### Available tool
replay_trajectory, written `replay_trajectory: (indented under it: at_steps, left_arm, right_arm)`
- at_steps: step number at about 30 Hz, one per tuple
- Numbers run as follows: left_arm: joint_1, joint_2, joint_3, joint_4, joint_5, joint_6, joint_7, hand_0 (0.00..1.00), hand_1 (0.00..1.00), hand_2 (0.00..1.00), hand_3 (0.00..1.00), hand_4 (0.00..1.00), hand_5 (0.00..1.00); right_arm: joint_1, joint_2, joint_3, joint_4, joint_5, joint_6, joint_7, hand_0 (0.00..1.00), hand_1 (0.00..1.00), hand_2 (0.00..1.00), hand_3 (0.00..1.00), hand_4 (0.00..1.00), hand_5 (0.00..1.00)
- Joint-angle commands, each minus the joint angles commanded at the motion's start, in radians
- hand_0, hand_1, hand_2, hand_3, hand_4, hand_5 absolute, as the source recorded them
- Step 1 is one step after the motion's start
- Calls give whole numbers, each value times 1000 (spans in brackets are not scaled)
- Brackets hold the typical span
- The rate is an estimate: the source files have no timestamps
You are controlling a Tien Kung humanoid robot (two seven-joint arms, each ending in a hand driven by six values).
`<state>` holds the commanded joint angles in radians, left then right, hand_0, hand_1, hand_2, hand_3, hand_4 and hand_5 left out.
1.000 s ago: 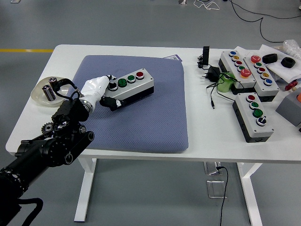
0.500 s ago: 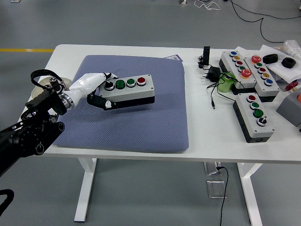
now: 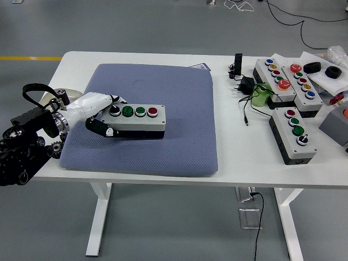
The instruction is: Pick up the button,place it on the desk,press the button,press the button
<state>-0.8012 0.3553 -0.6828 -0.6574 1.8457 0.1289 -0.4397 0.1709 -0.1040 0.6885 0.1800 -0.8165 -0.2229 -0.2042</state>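
A grey button box (image 3: 138, 119) with a black knob, two green buttons and a red button lies level over the blue-grey cushion (image 3: 163, 81), left of centre. My left hand (image 3: 104, 118), white with black fingers, comes in from the left and is shut on the box's left end, thumb under it and fingers on top by the black knob. I cannot tell if the box rests on the cushion or is just above it. The right arm is out of view.
Three more button boxes (image 3: 292, 133) stand at the table's right with a black adapter and cables (image 3: 246, 87). A shallow dish (image 3: 58, 95) sits at the left edge behind my arm. Bare white table (image 3: 239, 157) lies between cushion and boxes.
My left hand has carried the button box down and to the left, nearer the cushion's front, and turned it from tilted to level. The arm has pulled back toward the left edge.
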Motion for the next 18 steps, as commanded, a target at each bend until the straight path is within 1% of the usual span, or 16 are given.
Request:
replay_trajectory:
  at_steps: [2,6,7,9,12,13,15,18]
  left_arm:
    - [2,2,0,5,4,8,-6,103,155,163,199,430,2]
    - [5,-1,-9,12,18,5,-5,103,155,163,199,430,2]
    - [5,-2,-10,12,23,4,-3,167,180,188,227,414,2]
    - [4,-2,-7,11,35,8,1,167,180,188,227,414,2]
    - [1,-2,-3,10,93,24,22,167,180,188,227,414,2]
    - [1,-2,-3,11,125,31,31,391,469,469,592,307,2]
    - [1,-2,-2,12,163,44,39,391,469,469,592,307,2]
    - [2,-1,-3,10,189,50,49,391,469,469,592,307,2]
  right_arm:
    - [0,0,0,0,-1,0,0,647,595,651,633,240,260]
    - [0,1,1,0,-4,1,-2,647,595,651,633,240,260]
    - [0,1,0,0,-3,1,-2,647,595,651,633,240,257]
    - [1,1,1,0,-5,1,-2,647,595,651,633,240,257]
    - [1,1,-1,0,-3,1,-2,647,595,651,633,240,257]
    - [1,1,-2,0,-3,1,-2,646,594,651,633,240,256]
    - [1,1,-3,0,-2,1,-2,646,594,651,633,240,256]
    - [0,1,-3,0,1,0,-1,646,594,651,633,240,256]
